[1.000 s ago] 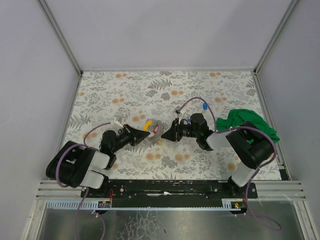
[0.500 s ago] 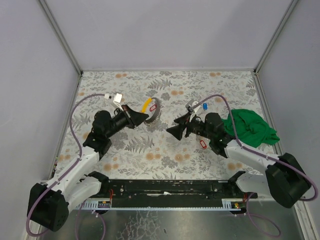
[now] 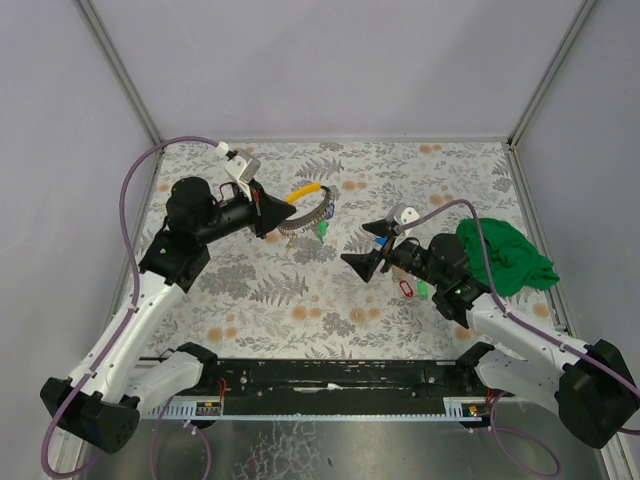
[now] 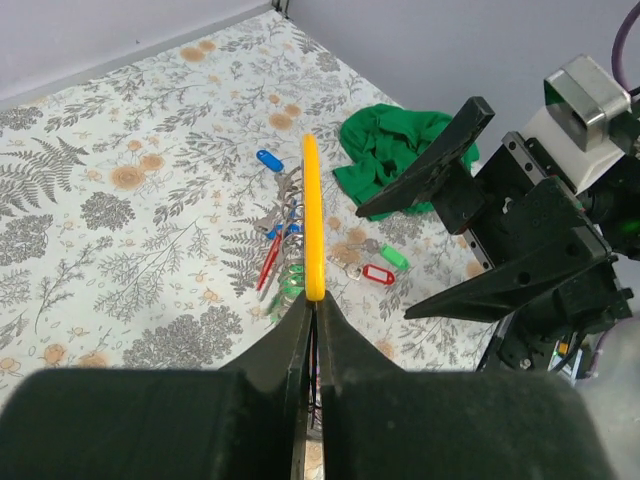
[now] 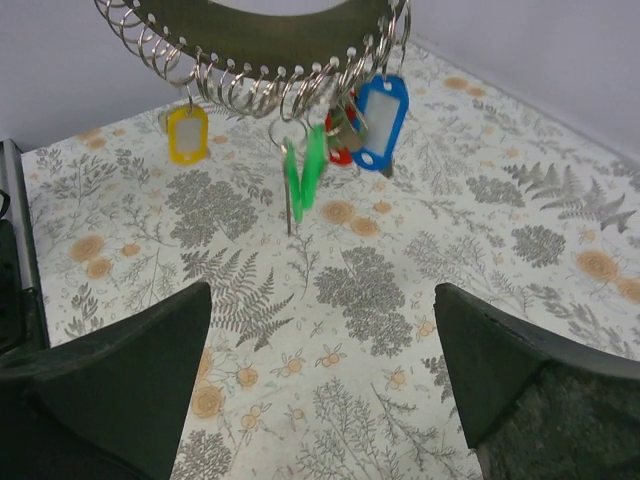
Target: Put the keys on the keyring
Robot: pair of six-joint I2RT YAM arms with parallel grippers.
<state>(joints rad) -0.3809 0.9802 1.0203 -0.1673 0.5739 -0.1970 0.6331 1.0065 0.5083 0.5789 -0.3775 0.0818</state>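
Above the fern-printed table [image 3: 250, 290], the left pincer [image 4: 312, 300] is pinching the keyring [image 4: 313, 200] by its yellow band, its silvery wire loops and glossy plastic tags dangling. The right pincer [image 5: 322, 300] is gaping wide, facing it. Red- and green-tagged keys [image 4: 378, 273] are lying near the crumpled green cloth [image 4: 390, 150].
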